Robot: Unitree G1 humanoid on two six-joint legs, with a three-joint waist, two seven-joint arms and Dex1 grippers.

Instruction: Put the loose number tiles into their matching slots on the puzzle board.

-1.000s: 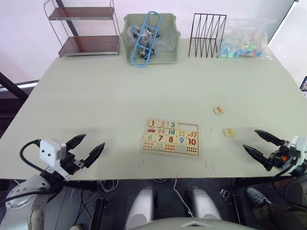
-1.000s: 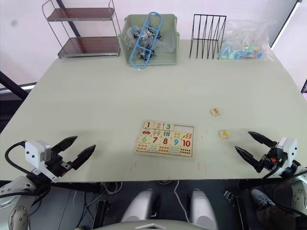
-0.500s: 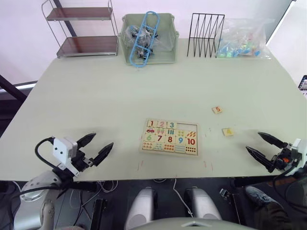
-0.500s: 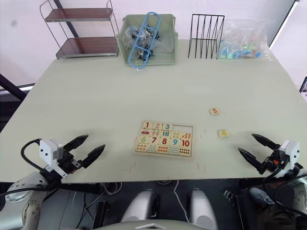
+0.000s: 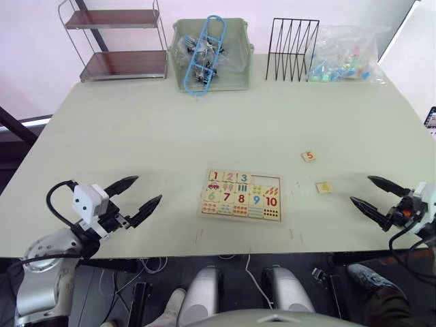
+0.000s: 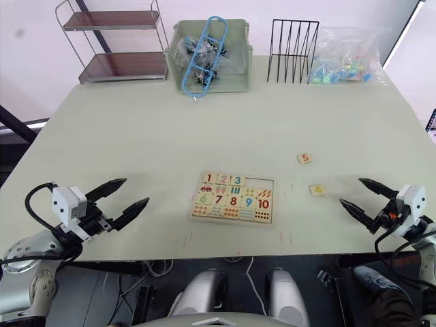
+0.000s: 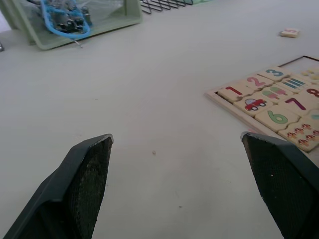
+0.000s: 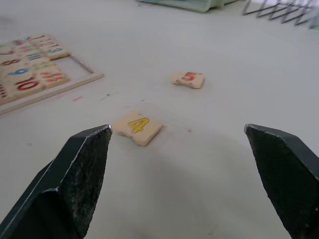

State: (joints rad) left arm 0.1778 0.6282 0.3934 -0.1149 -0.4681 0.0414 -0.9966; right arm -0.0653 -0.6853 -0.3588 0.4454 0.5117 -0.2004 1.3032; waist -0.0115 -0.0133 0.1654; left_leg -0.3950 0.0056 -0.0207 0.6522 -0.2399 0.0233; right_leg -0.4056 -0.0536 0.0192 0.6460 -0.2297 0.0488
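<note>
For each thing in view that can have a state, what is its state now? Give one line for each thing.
puzzle board: flat on the table, tiles 1, 2, 3 seated in the top row, two slots beside them empty.
4 tile: loose on the table, digit up, outside the board.
5 tile: loose on the table, digit up, beyond the 4 tile.
left gripper: open, holding nothing.
right gripper: open, holding nothing, near the 4 tile.
green bin: open-topped, holding bagged items.

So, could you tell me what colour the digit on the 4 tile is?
Yellow; the 4 tile shows best in the right wrist view.
</note>
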